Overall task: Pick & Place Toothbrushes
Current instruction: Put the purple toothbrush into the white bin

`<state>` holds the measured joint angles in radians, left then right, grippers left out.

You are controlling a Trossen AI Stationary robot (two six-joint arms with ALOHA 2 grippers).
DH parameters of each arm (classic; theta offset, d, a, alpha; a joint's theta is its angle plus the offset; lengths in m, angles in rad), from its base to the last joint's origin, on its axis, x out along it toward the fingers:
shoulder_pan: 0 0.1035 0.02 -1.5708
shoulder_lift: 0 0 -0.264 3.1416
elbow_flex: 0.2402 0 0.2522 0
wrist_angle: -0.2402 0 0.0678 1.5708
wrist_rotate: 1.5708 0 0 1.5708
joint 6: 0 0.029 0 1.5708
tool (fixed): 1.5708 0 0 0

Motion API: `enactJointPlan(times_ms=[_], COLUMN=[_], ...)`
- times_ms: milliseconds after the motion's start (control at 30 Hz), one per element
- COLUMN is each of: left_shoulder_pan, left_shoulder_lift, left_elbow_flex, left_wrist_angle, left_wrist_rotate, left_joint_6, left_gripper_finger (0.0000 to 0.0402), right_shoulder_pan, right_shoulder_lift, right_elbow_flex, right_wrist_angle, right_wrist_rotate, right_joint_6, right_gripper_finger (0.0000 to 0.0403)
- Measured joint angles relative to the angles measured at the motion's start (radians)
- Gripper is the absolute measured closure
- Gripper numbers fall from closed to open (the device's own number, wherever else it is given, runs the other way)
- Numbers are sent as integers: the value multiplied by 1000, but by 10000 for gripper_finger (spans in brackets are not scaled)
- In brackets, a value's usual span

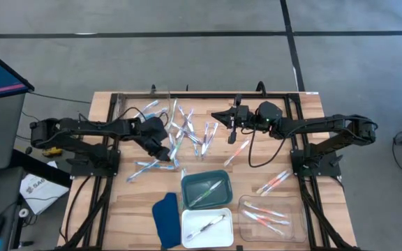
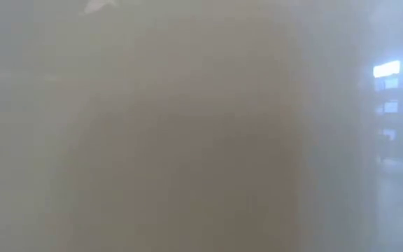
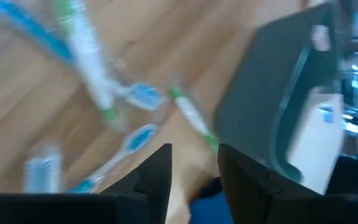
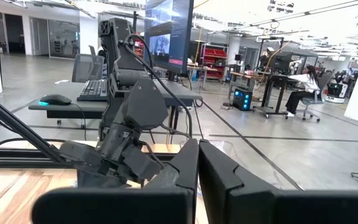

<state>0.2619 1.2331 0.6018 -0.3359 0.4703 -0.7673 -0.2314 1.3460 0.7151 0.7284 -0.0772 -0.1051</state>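
While the left gripper (image 1: 165, 155) works low over the table (image 1: 103, 202), the high view puts the loose toothbrushes (image 1: 187, 129) in a scatter behind the green tray (image 1: 225, 194), with a few more lying to the right of that tray. The gripper sits at the near edge of the scatter, just beside the tray's back-left corner, so the left arm is the nearer one. One toothbrush already lies in the green tray, one in the white tray (image 1: 189, 217) in front of it, several in the clear tray (image 1: 246, 204) to its right. The right gripper (image 1: 222, 116) hangs raised behind the green tray, at the scatter's right edge.

Low view: fogged out, nothing usable.

Left wrist view: fingers (image 3: 157, 180) spread partway, nothing between them. A green-tipped toothbrush (image 3: 191, 115) lies just ahead of the gap, its long axis slanting across the fingers' line; it may be touching the green tray's wall, but blur prevents certainty. The tray wall crowds one side; the other side has bare wood, with blue brushes farther off.

Right wrist view: fingers pressed together, empty, facing the left arm and the room.
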Motion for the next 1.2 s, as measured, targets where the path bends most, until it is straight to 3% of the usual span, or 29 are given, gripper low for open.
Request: enactJointPlan(times_ms=[333, 467, 667, 767, 900, 1100, 1200], left_shoulder_pan=[-177, -246, -328, -341, -343, -338, -339], left_shoulder_lift=[-10, -10, -10, -15, -56, -166, -222], left_elbow_flex=[0, 13, 58, 84, 105, 105, 105], left_wrist_angle=[307, 335, 286, 189, 26, -116, -102], left_wrist_rotate=[9, -21, -148, -211, -368, -646, -688], left_joint_6=[1, -8, 38, 88, 172, 255, 261], left_gripper_finger=[307, 320, 346, 358, 373, 388, 392], right_shoulder_pan=[0, 0, 0, 0, -2, -2, 2], right_shoulder_lift=[0, 0, 0, 0, 0, 0, 0], right_elbow_flex=[0, 0, 0, 0, 2, 92, 138], right_wrist_angle=[-4, -11, -24, -47, -120, -369, -509], right_wrist_rotate=[0, 0, 0, 0, 0, 0, 0], right_joint_6=[0, 0, 0, 0, 0, 48, 53], right_gripper_finger=[397, 397, 397, 397, 397, 397, 397])
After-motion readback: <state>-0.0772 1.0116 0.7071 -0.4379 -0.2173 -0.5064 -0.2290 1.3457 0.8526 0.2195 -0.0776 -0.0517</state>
